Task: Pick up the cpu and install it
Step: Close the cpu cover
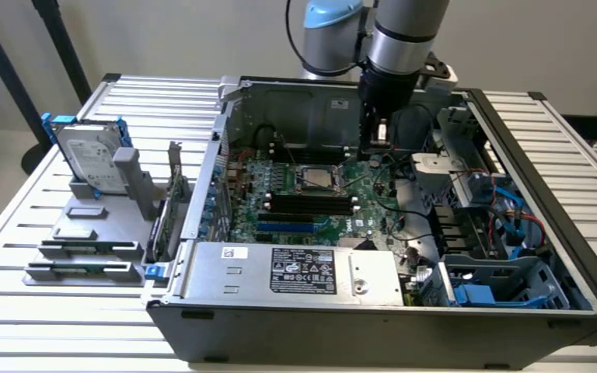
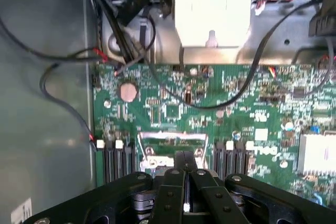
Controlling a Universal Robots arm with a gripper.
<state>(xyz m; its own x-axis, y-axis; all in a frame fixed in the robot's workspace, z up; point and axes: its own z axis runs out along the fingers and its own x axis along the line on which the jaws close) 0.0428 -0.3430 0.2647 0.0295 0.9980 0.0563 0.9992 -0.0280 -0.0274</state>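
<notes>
The arm reaches down into the open computer case point(image 1: 277, 330), which rests on a slatted table point(image 1: 29, 311). The gripper point(image 1: 375, 151) hangs low over the green motherboard point(image 1: 252, 227), near the case's back wall.

The cpu point(image 1: 319, 177) lies flat in its socket near the middle of the board, with its silver-grey top facing up. The gripper is just beside it, toward the exterior view's right. Its 2 fingers are pressed together with nothing between them.

In the wrist view the black fingers point(image 2: 170, 192) meet in a thin line. The gripper point(image 2: 185, 157) has its tip over the board beside the socket's metal frame point(image 2: 170, 139). The tip does not touch the frame.

Long black memory slots point(image 1: 304, 203) run just in front of the socket in the exterior view. In the wrist view they stand on both sides of the frame. A round battery point(image 2: 128, 92) sits on the board, and dark cables point(image 2: 220, 100) loop across it.

A grey power supply point(image 1: 288, 272) fills the front of the case. Outside the case, at the exterior view's left, a hard drive point(image 1: 89, 159) stands upright in a blue bracket, well apart from the gripper.
</notes>
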